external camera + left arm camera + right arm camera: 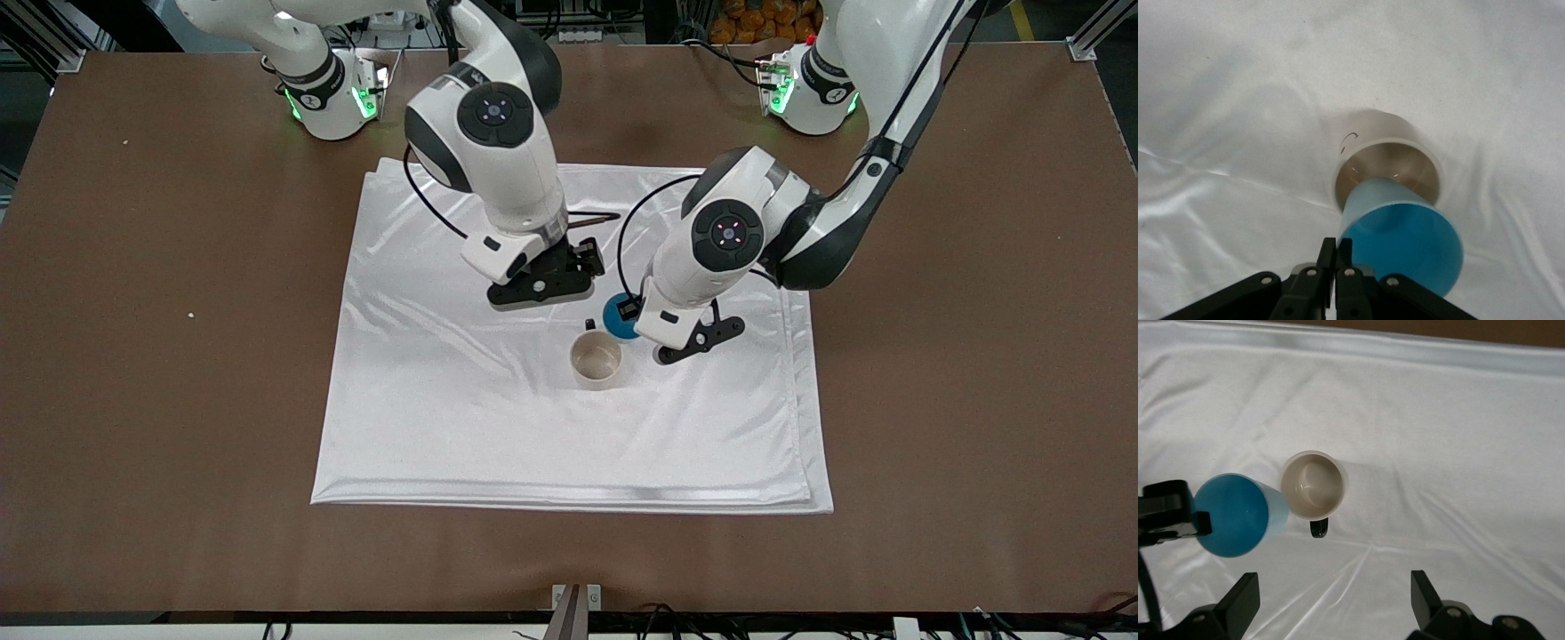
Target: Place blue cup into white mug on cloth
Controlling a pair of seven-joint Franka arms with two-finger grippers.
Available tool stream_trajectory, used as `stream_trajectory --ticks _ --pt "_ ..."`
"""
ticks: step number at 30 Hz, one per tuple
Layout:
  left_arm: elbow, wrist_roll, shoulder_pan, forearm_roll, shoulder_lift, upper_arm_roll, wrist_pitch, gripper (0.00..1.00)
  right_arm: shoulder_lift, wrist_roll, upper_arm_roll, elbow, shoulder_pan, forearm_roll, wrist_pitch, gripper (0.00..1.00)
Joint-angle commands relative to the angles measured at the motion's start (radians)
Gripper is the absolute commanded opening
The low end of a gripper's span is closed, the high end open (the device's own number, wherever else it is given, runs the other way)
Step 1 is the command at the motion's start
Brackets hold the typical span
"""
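The left tool (1335, 257) was clamped on the blue cup's (1401, 230) rim, holding it tilted just above and beside the white mug (1386, 160) on the cloth (498, 427). Released off-centre, it could strike the mug's rim and topple. The right tool (1331, 600) waited, fingers apart, over the cloth.

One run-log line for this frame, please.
left gripper: shut on blue cup, over white mug | right gripper: open, waiting over cloth | cup not yet in mug
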Motion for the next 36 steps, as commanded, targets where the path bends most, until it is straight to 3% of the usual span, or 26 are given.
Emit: stream_trajectory --ticks 1,9,17,21,36 --pt "0.028 -0.026 -0.015 0.023 0.031 0.014 0.028 0.0 -0.142 -0.029 0.015 -0.145 -0.133 0.019 0.003 1.0" --pt "0.028 -0.024 -0.012 0.023 0.028 0.015 0.04 0.0 -0.183 -0.217 0.015 -0.194 -0.299 0.051 0.0 1.0" --pt "0.029 -0.021 -0.004 0.023 0.026 0.021 0.04 0.0 -0.17 -0.254 0.015 -0.202 -0.384 0.051 0.055 1.0" --pt "0.033 -0.015 -0.015 0.022 0.026 0.056 0.042 0.0 -0.162 -0.274 0.015 -0.202 -0.4 0.051 0.094 1.0" --pt "0.036 -0.014 -0.027 0.045 0.058 0.06 0.091 0.0 -0.151 -0.388 0.009 -0.221 -0.456 0.051 0.117 1.0"
